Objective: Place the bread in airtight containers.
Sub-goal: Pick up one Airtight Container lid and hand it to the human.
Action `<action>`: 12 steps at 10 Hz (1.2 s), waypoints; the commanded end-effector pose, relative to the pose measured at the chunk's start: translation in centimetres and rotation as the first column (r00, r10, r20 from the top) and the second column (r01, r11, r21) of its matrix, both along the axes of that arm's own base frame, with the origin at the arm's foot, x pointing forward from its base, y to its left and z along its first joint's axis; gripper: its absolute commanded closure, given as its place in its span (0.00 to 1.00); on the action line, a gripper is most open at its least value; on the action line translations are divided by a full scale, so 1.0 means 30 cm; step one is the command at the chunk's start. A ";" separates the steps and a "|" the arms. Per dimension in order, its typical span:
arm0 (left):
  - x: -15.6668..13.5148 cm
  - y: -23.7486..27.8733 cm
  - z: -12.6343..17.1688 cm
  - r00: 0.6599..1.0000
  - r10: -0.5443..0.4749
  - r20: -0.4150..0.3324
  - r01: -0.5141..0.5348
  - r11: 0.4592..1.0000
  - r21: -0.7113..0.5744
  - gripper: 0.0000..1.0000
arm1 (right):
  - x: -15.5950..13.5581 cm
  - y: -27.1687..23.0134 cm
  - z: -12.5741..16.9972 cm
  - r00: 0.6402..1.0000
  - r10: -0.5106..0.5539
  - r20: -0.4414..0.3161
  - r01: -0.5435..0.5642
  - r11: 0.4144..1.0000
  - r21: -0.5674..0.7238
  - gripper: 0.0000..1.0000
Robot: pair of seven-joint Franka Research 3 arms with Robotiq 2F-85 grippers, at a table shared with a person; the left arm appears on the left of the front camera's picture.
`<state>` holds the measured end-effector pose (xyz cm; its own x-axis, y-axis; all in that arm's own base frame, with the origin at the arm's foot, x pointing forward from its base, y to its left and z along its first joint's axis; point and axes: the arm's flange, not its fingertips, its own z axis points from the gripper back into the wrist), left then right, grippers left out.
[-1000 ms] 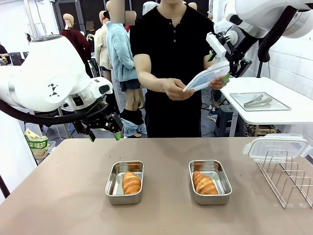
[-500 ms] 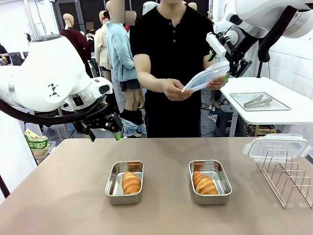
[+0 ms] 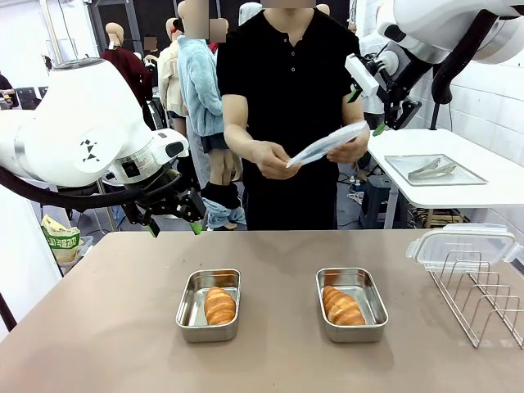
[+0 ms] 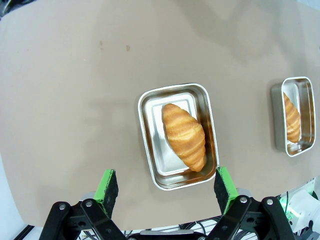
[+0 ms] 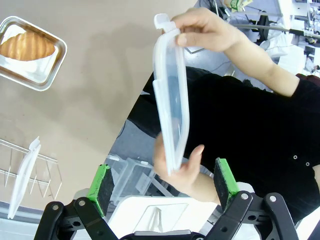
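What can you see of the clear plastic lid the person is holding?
The clear rectangular plastic lid looks thin and translucent, with rounded corners, a raised rim and a small snap tab at one end. It is held up in the air in front of the person's chest, tilted with one end higher. One hand grips its lower end and the other hand its upper end; nothing else touches it.

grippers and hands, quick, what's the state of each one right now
left gripper: open, empty
right gripper: open, empty
person's hands: both holding a clear lid
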<state>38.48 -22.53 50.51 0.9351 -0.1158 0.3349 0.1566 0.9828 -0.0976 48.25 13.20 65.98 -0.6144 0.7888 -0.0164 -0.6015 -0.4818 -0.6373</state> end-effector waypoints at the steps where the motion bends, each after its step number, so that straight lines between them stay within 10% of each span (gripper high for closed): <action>1: 0.002 0.003 0.003 1.000 0.003 0.005 -0.003 1.000 0.006 0.00 | -0.005 -0.001 -0.001 1.000 0.002 -0.002 -0.002 1.000 0.004 0.00; 12: 0.002 0.003 0.003 1.000 0.003 0.005 -0.003 1.000 0.006 0.00 | -0.005 -0.001 -0.001 1.000 0.002 -0.002 -0.002 1.000 0.004 0.00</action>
